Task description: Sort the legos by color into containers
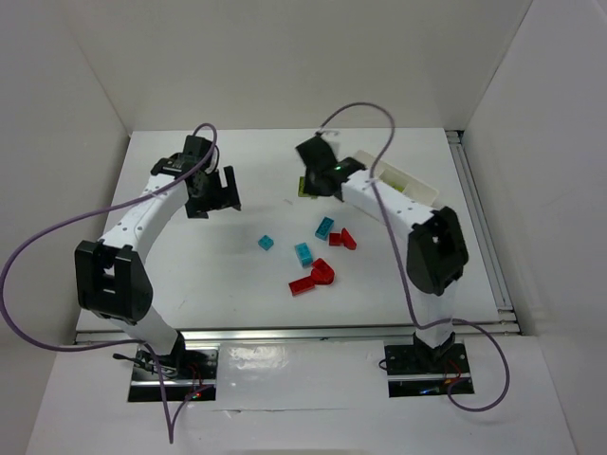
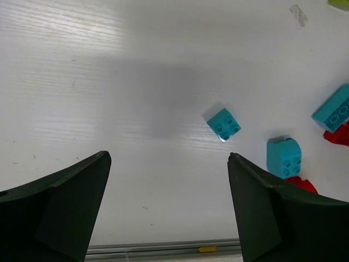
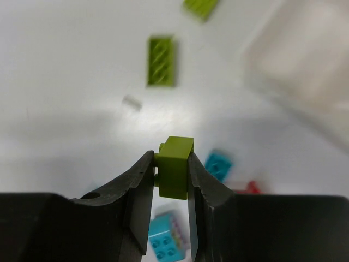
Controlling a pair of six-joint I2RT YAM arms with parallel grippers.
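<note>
My right gripper (image 3: pixel 170 158) is shut on a lime green lego (image 3: pixel 175 164) and holds it above the table; in the top view it (image 1: pixel 313 156) is at the back centre, left of the white tray (image 1: pixel 410 182). Two more green legos (image 3: pixel 162 61) lie on the table beneath it. My left gripper (image 2: pixel 169 158) is open and empty, above bare table, left of a small cyan lego (image 2: pixel 223 124). Cyan legos (image 1: pixel 303 253) and red legos (image 1: pixel 313 278) lie scattered in the middle of the table. The tray's compartments are mostly hidden by my right arm.
The tray shows blurred at the upper right of the right wrist view (image 3: pixel 305 54). A small clear scrap (image 3: pixel 131 102) lies near the green legos. White walls enclose the table on the left, back and right. A metal rail (image 1: pixel 285 332) runs along the near edge.
</note>
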